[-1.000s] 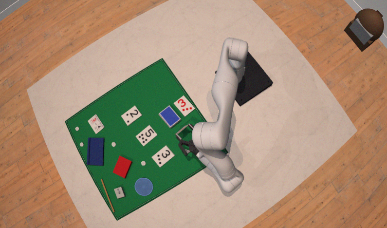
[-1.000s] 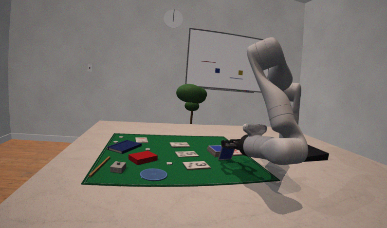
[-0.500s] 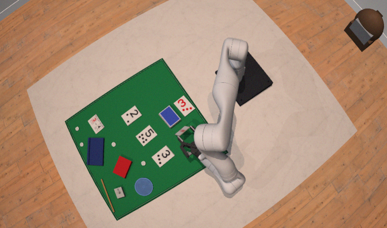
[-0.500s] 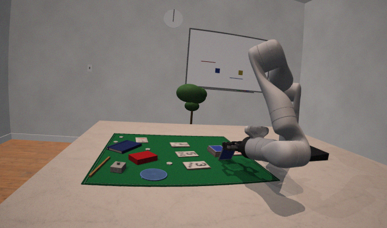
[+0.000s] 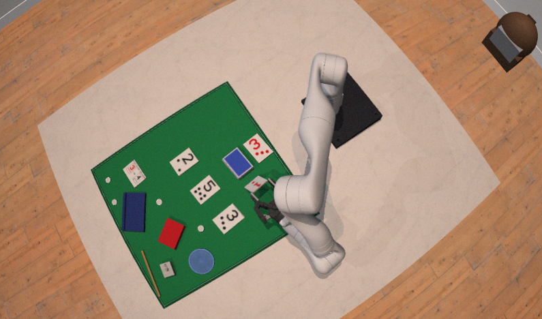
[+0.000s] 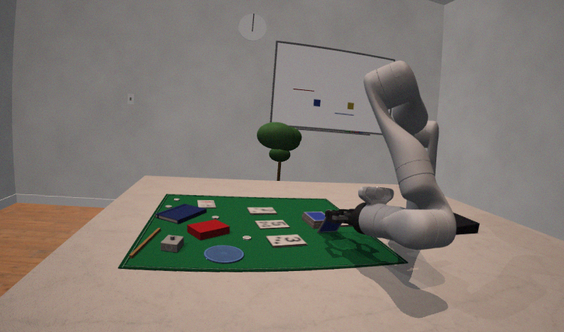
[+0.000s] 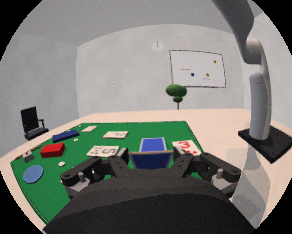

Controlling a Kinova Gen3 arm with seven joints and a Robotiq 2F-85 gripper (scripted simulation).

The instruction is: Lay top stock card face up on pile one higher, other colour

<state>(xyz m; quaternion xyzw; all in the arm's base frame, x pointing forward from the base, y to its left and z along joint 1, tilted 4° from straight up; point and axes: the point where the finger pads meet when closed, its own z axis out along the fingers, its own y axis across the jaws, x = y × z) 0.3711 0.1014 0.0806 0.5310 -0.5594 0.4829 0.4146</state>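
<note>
My gripper (image 5: 261, 190) is shut on a card (image 5: 258, 184) and holds it above the green mat (image 5: 185, 190), just in front of the blue face-down stock (image 5: 237, 163). The card is steeply tilted. Its white face with a red mark, seemingly a 1, shows from above. Its blue back shows in the side view (image 6: 328, 225) and the wrist view (image 7: 153, 159). Face-up piles show a black 2 (image 5: 183, 161), a black 5 (image 5: 204, 189), a black 3 (image 5: 228, 218) and a red 3 (image 5: 258, 147).
On the mat's left part lie a small reference card (image 5: 133, 173), a navy book (image 5: 133, 211), a red box (image 5: 171, 233), a blue disc (image 5: 201, 261), a small grey box (image 5: 167, 269), a pencil (image 5: 150, 273) and several white chips. The arm's black base plate (image 5: 356, 110) is beside the mat.
</note>
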